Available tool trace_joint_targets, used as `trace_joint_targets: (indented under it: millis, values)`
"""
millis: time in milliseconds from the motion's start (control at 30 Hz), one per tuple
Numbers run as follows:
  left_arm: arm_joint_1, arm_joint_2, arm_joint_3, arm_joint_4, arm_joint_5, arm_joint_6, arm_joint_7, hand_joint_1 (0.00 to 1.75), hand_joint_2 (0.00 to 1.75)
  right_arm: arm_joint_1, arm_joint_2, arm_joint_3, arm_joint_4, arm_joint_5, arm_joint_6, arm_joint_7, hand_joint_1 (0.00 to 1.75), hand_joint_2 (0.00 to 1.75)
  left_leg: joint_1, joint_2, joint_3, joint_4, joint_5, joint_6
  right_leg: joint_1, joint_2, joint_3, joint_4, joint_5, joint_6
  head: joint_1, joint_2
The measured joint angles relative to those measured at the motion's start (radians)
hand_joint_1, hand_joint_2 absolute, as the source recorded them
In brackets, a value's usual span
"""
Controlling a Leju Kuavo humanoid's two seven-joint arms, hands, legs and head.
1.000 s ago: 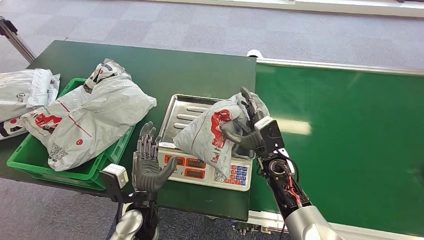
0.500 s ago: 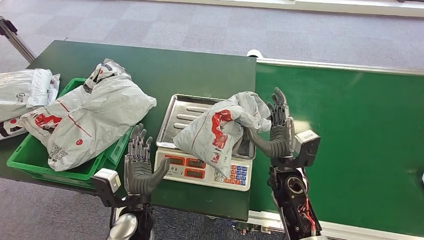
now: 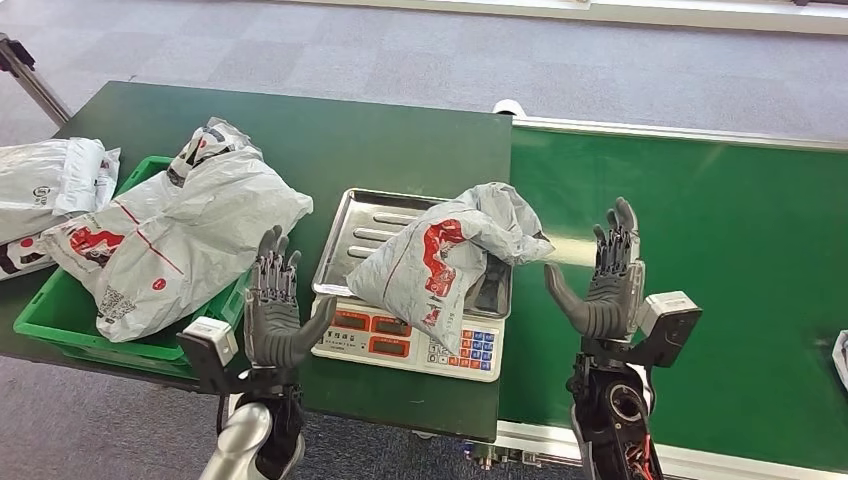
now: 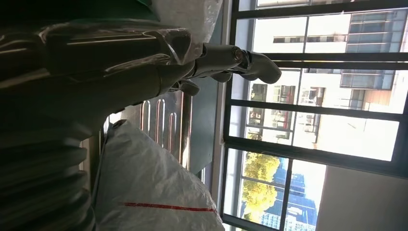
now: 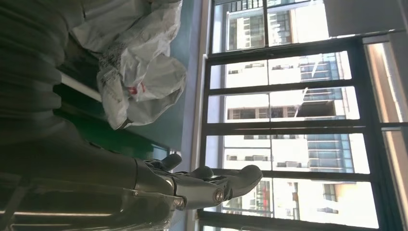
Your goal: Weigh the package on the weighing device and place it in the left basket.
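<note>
Head view: flat dark green tabletop (image 3: 330, 140), matte, butted against a smooth green conveyor belt (image 3: 720, 270) with a pale metal edge rail. Green plastic basket (image 3: 60, 320), rectangular and ribbed, sits at the tabletop's left end, heaped with crumpled grey plastic mailer bags (image 3: 190, 235) bearing red print. Weighing device (image 3: 410, 335): white housing, red digit displays, coloured keypad, topped by a ribbed stainless steel tray (image 3: 375, 222). Package (image 3: 440, 255), a creased grey poly mailer with a red logo, lies on the tray, overhanging its front edge above the keypad. Right robot hand (image 3: 605, 280) is upright over the belt, fingers spread, holding nothing, apart from the package. Left robot hand (image 3: 275, 310) stands upright between basket and weighing device, fingers extended, thumb toward the housing, holding nothing.
</note>
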Motion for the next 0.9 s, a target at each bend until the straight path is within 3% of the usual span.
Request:
trace_joint_targets:
  millis: [367, 600, 733, 900]
  values:
    - [-0.166, 0.015, 0.026, 0.092, -0.168, 0.027, 0.017, 0.00, 1.75, 0.030, -0.001, -0.057, 0.074, 0.158, -0.049, 0.140, 0.00, 1.75, 0.000, 0.000, 0.000, 0.000, 0.000, 0.000, 0.000, 0.000, 0.000, 0.000, 0.000, 0.000, 0.000, 0.000]
    - [-0.197, 0.024, 0.031, 0.117, -0.225, 0.044, 0.029, 0.00, 1.75, 0.045, -0.001, -0.067, 0.095, 0.174, -0.027, 0.154, 0.00, 1.75, 0.000, 0.000, 0.000, 0.000, 0.000, 0.000, 0.000, 0.000, -0.001, 0.000, 0.000, 0.000, 0.000, 0.000]
    - [-0.236, 0.042, 0.025, 0.138, -0.418, 0.062, 0.064, 0.00, 1.75, 0.065, -0.001, -0.072, 0.096, 0.160, 0.039, 0.139, 0.00, 1.75, 0.000, 0.000, 0.000, 0.000, 0.000, 0.000, 0.000, 0.000, 0.000, 0.000, 0.000, 0.000, 0.000, 0.000]
    - [-0.294, 0.083, -0.013, 0.187, -0.591, 0.010, 0.135, 0.00, 1.75, 0.085, -0.001, -0.075, 0.096, 0.148, 0.084, 0.127, 0.00, 1.75, 0.000, 0.000, 0.000, 0.000, 0.000, 0.000, 0.000, 0.000, 0.000, 0.000, 0.000, 0.000, 0.000, 0.000]
